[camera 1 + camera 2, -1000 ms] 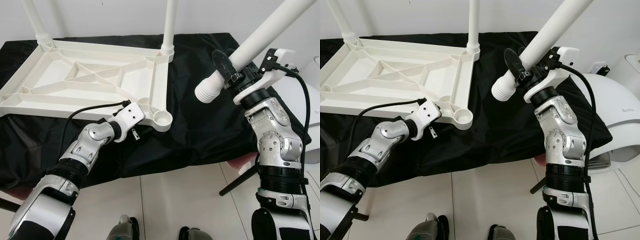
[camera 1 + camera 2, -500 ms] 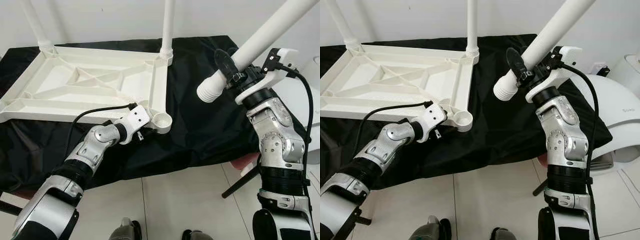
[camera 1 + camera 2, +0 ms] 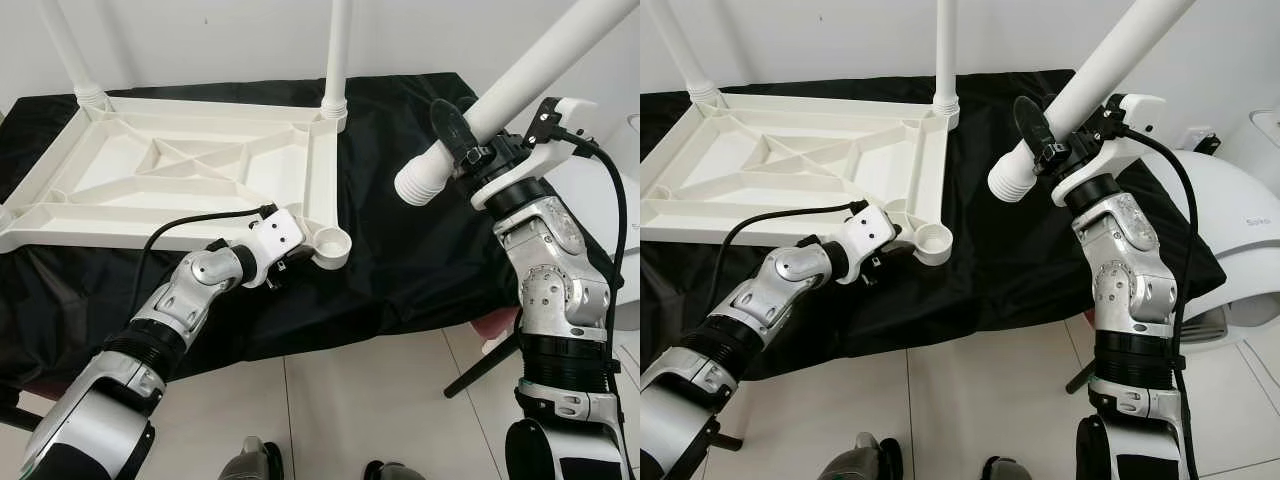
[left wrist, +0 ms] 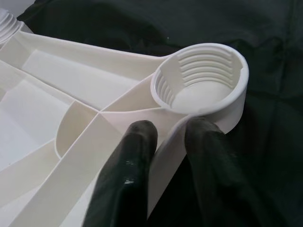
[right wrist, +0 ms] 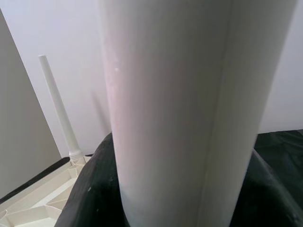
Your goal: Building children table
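Meanwhile right gripper (image 3: 462, 140) raises leg (image 3: 520, 85); left gripper (image 4: 166, 137) clamps tabletop (image 3: 190, 180).

head stereo looking down, wrist cameras close

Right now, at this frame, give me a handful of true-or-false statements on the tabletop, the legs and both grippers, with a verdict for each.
1. The right gripper holds a white table leg in the air. True.
2. The left gripper pinches the tabletop rim beside the threaded socket. True.
3. That socket already has a leg screwed in. False: it is empty.
4. The tabletop lies on bare floor tiles. False: it lies ribbed underside up on a black cloth.
5. Two legs already stand upright in the far corners. True.
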Controlling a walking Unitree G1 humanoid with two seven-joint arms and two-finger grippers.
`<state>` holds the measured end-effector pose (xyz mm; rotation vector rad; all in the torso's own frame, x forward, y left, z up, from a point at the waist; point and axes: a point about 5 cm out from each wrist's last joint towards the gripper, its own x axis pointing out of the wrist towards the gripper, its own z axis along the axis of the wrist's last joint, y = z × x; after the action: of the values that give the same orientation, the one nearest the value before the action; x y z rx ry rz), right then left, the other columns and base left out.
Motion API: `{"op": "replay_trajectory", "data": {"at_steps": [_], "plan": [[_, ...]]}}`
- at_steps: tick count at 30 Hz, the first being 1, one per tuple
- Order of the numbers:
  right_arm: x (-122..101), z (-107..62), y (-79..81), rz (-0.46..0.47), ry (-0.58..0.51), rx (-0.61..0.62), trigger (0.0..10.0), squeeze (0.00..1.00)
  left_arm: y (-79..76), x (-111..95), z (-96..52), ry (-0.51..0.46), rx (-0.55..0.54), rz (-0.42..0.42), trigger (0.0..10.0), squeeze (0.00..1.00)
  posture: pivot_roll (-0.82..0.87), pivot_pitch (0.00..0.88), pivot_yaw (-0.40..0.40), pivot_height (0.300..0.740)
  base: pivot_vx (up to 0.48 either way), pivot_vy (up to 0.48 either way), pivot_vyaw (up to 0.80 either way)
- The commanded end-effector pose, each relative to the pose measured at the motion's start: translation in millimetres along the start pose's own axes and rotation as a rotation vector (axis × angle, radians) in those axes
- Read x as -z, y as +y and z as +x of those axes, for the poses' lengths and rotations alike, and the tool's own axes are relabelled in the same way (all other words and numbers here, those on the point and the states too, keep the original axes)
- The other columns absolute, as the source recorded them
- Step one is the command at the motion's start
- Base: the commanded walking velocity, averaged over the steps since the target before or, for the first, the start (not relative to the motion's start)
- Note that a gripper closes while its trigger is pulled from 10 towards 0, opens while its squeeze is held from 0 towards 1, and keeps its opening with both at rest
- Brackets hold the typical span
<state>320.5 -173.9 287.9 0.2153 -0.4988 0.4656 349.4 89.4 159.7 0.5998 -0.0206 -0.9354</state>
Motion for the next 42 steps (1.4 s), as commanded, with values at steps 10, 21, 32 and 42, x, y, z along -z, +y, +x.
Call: {"op": "replay_trajectory", "data": {"at_steps": [10, 21, 32, 42], "plan": [[-5.3, -0.3, -1.9, -0.013, -0.02, -0.003, 10.0, 0.0, -49.5, -12.4, 0.2, -0.047, 0.513, 0.0, 10.0, 0.0, -0.02, 0.133, 0.049, 0.74, 0.0, 0.0, 0.0], [-4.5, -0.2, -3.4, -0.009, -0.02, 0.0, 10.0, 0.0, -11.0, -26.6, -10.1, -0.066, 0.397, -0.01, 10.0, 0.43, -0.01, 0.134, 0.044, 0.74, 0.0, 0.0, 0.0], [-4.1, 1.8, -3.4, -0.008, -0.021, -0.005, 10.0, 0.0, 16.3, -18.2, -13.6, 0.001, 0.262, 0.009, 10.0, 0.0, -0.02, 0.133, 0.04, 0.74, 0.0, 0.0, 0.0], [-4.5, 2.0, -2.5, -0.006, -0.026, -0.005, 10.0, 0.0, 48.0, -6.2, -16.7, 0.087, 0.064, -0.021, 10.0, 0.0, -0.02, 0.131, 0.042, 0.74, 0.0, 0.0, 0.0]]}}
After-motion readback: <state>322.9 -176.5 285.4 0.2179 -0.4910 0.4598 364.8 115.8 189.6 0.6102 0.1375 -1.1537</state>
